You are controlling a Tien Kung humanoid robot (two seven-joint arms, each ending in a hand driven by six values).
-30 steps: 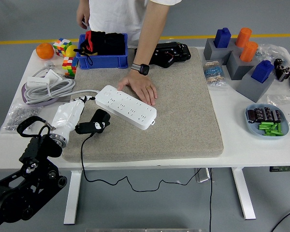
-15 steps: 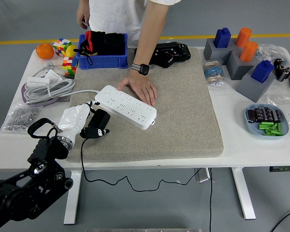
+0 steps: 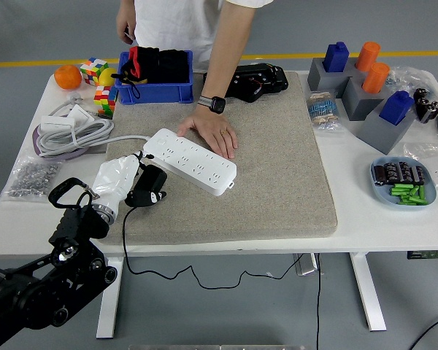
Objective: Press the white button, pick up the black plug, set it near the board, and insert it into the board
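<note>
Your left hand, white-covered, has lowered the black plug over the last second; fingers are closed around its left end. The plug now rests on the grey mat, just beside the near-left end of the white power strip, prongs not yet in a socket. Placing isn't done yet; insertion remains. A person's hand presses the strip's far edge, steadying it. Right arm is out of view.
</note>
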